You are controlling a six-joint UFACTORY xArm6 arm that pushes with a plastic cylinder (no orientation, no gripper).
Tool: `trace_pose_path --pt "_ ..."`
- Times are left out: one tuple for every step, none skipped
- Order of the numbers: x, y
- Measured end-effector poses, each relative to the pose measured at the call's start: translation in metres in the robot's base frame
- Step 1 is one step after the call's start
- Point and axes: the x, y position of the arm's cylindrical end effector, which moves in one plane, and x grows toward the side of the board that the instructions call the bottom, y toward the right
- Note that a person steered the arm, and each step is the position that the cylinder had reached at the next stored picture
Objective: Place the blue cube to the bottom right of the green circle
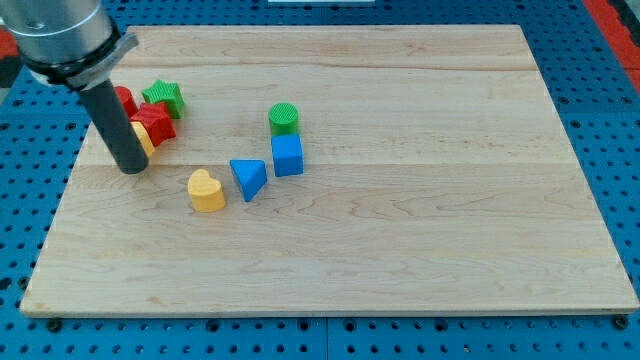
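a single camera looks down at a slant from above the near edge of the wooden tabletop (400, 250), facing toward its far edge at the view's top. the whole tabletop fits in the frame, its far edge drawn narrower than its near edge, with blue pegboard (610, 120) showing on every side. the view stands at middling range, near enough to tell the shapes of the small blocks gathered left of centre, among them the green circle (284, 118) and the blue cube (287, 156). the arm's dark rod enters from the view's top left corner, my tip (132, 170) at the tabletop's left side. there is no second view to share ground with.
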Motion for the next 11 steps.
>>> trace_pose_path --pt "0.002 0.042" --pt "0.007 0.068" --pt "0.003 0.08" --pt "-0.008 0.13" --pt "-0.028 0.218" --pt "-0.013 0.302" --pt "0.006 0.362" --pt "-0.011 0.423" --pt "-0.035 0.424" --pt "-0.021 0.32" --pt "-0.035 0.264"
